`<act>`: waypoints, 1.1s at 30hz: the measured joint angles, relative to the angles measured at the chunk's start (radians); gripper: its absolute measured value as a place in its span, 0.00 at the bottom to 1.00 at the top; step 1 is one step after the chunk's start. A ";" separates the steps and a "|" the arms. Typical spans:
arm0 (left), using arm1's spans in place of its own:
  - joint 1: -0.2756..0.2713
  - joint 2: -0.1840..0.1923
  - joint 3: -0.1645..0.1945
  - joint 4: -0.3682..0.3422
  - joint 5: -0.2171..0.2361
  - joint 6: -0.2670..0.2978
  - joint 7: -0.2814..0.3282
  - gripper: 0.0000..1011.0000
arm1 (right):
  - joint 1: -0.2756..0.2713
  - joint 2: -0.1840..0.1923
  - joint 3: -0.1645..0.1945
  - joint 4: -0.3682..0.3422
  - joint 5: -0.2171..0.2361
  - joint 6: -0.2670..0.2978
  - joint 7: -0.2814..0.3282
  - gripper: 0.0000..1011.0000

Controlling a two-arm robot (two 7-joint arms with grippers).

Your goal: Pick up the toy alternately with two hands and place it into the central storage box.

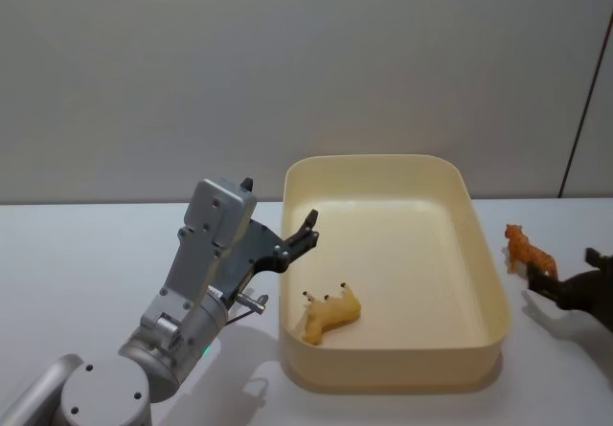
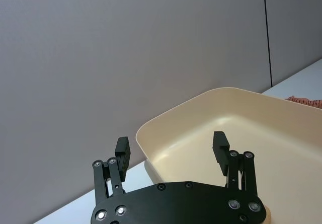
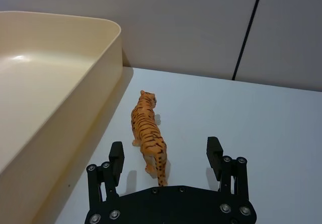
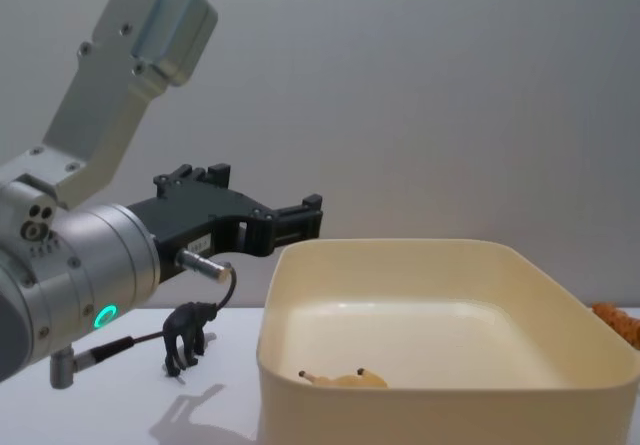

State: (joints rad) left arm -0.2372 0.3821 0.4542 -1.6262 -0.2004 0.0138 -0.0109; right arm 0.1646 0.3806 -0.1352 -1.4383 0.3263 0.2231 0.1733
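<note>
At the left we see a dark toy animal (image 4: 188,337) standing on the white worktop (image 1: 77,254), beside the cream storage box (image 1: 393,367). The left tool (image 2: 171,144) hangs over the box's left rim, fingers apart and empty. A yellow toy animal (image 1: 332,313) lies on its side in the box's near left corner. Right of the box stands a striped tiger toy (image 3: 147,131), its hindquarters between the spread fingers of the right tool (image 3: 165,149).

White bench (image 1: 77,254), cream storage box (image 1: 393,364) mid-bench, orange tiger (image 1: 529,252) just right of it, small black toy animal (image 4: 188,335) left of it
</note>
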 joint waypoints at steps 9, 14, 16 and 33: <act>0.000 0.000 0.000 0.000 0.000 0.000 0.000 0.99 | 0.100 -0.058 -0.045 0.136 -0.062 -0.023 0.018 0.96; 0.000 0.000 0.000 0.000 0.000 0.000 0.000 0.99 | 0.133 -0.077 -0.060 0.183 -0.083 -0.030 0.024 0.85; 0.000 0.000 0.000 0.000 0.000 0.000 0.000 0.99 | 0.144 -0.084 -0.065 0.198 -0.089 -0.033 0.025 0.77; 0.000 0.000 0.000 0.000 0.000 0.000 0.000 0.99 | 0.126 -0.074 -0.060 0.186 -0.098 -0.037 0.016 0.29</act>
State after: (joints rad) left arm -0.2372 0.3822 0.4542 -1.6262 -0.2004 0.0138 -0.0109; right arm 0.2904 0.3065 -0.1948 -1.2521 0.2288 0.1864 0.1896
